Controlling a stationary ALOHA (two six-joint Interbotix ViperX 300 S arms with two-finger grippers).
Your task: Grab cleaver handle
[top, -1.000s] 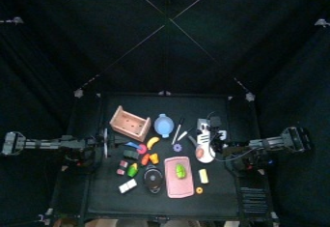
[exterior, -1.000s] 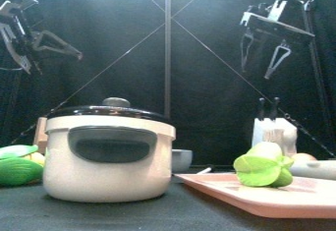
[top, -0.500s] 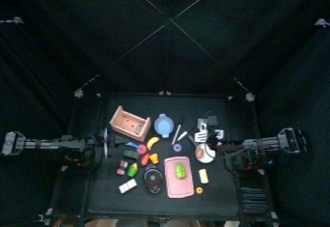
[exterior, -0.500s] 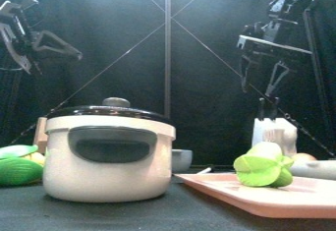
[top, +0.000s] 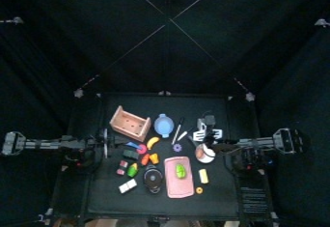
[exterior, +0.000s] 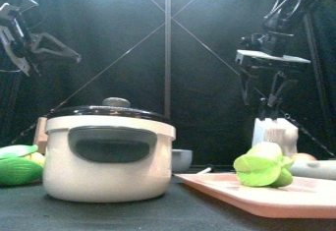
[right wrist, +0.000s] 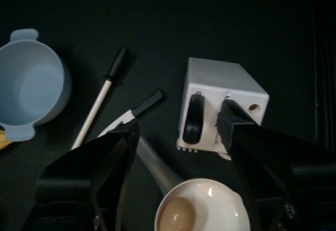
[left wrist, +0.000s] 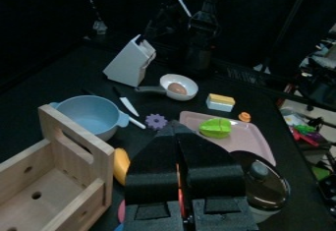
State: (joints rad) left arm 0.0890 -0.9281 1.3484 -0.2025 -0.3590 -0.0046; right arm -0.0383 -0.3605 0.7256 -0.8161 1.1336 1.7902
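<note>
A small whitish block [right wrist: 230,95] stands on the black table, and a short dark stub on it is the cleaver handle [right wrist: 195,118]. My right gripper [right wrist: 182,137] hovers above it, open, with one jaw on each side of the handle and nothing held. In the front view the right gripper [exterior: 264,81] hangs open above the white block [exterior: 273,137]. From above, the block [top: 207,131] lies just left of the right gripper [top: 231,155]. My left gripper [left wrist: 184,168] rests shut at the table's left side [top: 96,152].
A white-rimmed frying pan [right wrist: 199,207] sits close under the right jaws. A dark-handled knife [right wrist: 132,115], a slim utensil [right wrist: 102,99] and a blue bowl [right wrist: 29,78] lie beside the block. A pink board [top: 179,176], a wooden crate [top: 129,123] and a lidded pot [exterior: 110,156] fill the middle.
The right gripper has come down and turned toward the white block, still open. The left arm has not moved.
</note>
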